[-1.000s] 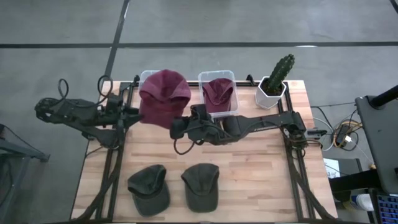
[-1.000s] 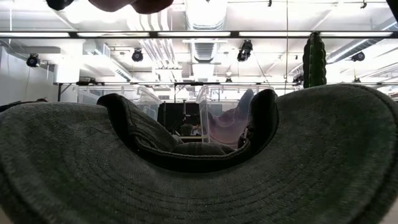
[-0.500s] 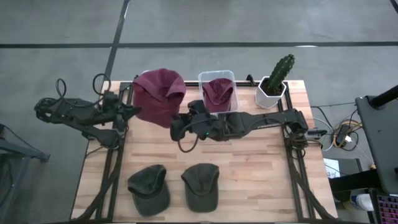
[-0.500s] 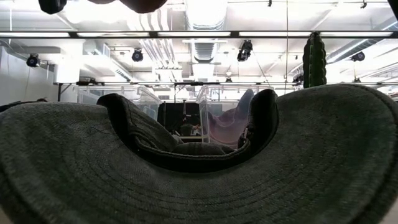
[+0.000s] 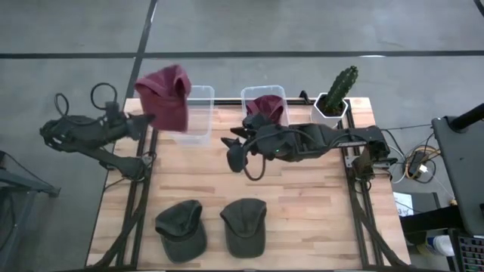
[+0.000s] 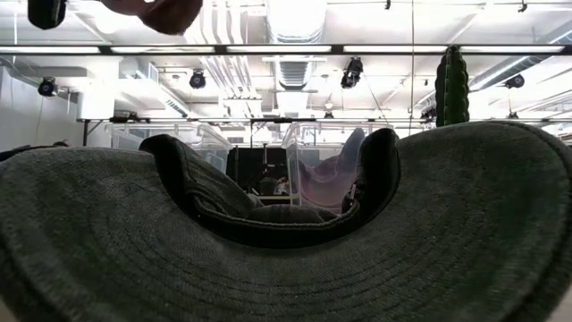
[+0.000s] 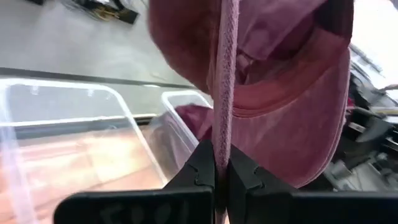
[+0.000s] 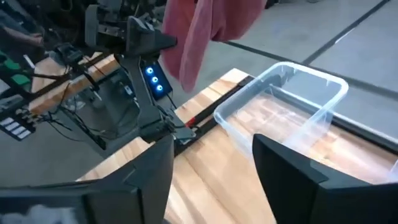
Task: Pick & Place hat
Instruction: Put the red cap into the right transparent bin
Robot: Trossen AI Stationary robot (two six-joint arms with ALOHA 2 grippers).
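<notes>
Pinching maroon hat [image 7: 273,93] — left gripper [image 7: 221,171], wrist and high views.

We see two dark, slender arms. Black cables loop in rings off the left arm [image 5: 83,134] and along the right arm [image 5: 318,141]. The left gripper [image 7: 221,177] has matte black fingers [image 7: 202,168] with notched, stepped inner edges. The right gripper [image 8: 211,180] has broad, flat black fingers [image 8: 292,171]. Small blue lights glow on the left arm's housing.

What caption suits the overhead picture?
Left pincer lifts a maroon hat beside an empty bin; right pincer waits open.
</notes>
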